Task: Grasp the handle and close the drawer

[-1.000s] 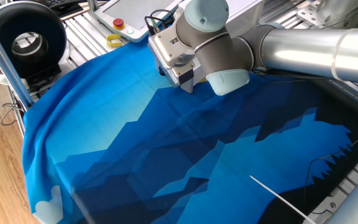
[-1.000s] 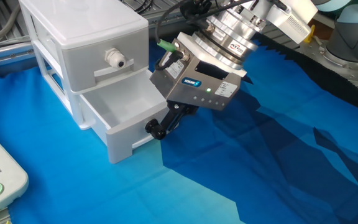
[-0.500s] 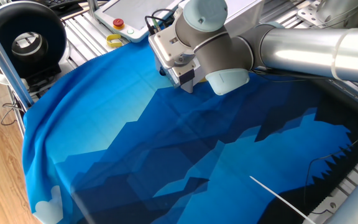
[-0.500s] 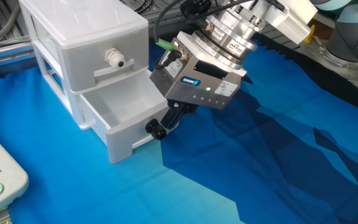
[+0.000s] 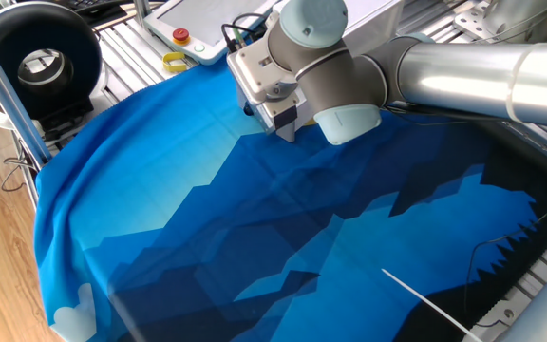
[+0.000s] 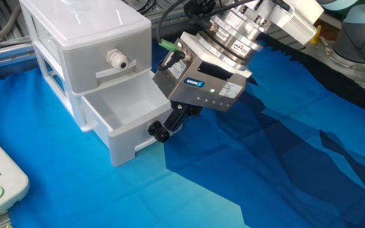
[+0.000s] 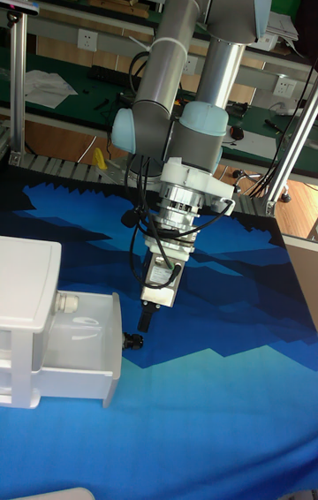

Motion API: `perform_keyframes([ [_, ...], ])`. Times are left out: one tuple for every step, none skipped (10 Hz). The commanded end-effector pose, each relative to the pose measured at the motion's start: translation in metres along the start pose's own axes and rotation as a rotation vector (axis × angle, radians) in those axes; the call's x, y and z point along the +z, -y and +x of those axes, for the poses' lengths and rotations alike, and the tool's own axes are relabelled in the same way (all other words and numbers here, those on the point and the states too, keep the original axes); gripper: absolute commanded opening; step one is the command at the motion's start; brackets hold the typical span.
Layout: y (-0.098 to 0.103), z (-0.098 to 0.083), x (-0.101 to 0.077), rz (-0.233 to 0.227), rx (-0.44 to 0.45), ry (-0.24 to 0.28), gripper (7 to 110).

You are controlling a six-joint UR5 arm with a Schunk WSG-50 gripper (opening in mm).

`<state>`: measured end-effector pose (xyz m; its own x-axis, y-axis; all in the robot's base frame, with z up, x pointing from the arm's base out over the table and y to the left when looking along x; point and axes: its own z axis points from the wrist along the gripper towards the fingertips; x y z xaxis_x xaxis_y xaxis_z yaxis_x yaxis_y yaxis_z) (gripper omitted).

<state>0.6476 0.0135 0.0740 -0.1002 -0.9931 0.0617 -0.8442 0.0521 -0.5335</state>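
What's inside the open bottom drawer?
The drawer looks empty: only its bare white floor and walls show. Its back part is tucked under the upper drawer, so that bit is hidden. The gripper is at the black knob out front.

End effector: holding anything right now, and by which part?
Yes. The end effector is closed on the black knob on the front panel of the open lower drawer. It grips the knob itself, not the panel.

robotics lab, aluminium frame, teach pendant
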Motion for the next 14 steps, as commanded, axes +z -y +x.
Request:
perform_keyframes([
  [0.001,0.003,0.000,0.002,0.019,-0.004,7],
  [0.001,0.003,0.000,0.001,0.022,-0.001,7],
  [0.001,0.002,0.000,0.001,0.025,0.001,7],
  [0.002,0.002,0.000,0.003,0.027,0.001,7],
  [0.003,0.002,0.000,0.007,0.025,0.002,7],
  [0.003,0.000,0.000,0.008,0.024,0.007,7],
  [0.000,-0.001,0.001,0.003,0.023,0.012,7],
  [0.002,0.002,0.001,0.009,0.021,0.001,7],
  [0.005,0.002,0.002,0.020,0.021,-0.002,7],
  [0.010,0.002,0.004,0.045,0.008,-0.004,7],
  [0.011,0.002,0.009,0.060,0.005,-0.002,7],
  [0.009,0.000,0.014,0.063,0.013,0.004,7],
  [0.005,0.002,0.015,0.061,-0.006,-0.007,7],
  [-0.004,-0.002,0.016,0.029,-0.035,0.000,7],
])
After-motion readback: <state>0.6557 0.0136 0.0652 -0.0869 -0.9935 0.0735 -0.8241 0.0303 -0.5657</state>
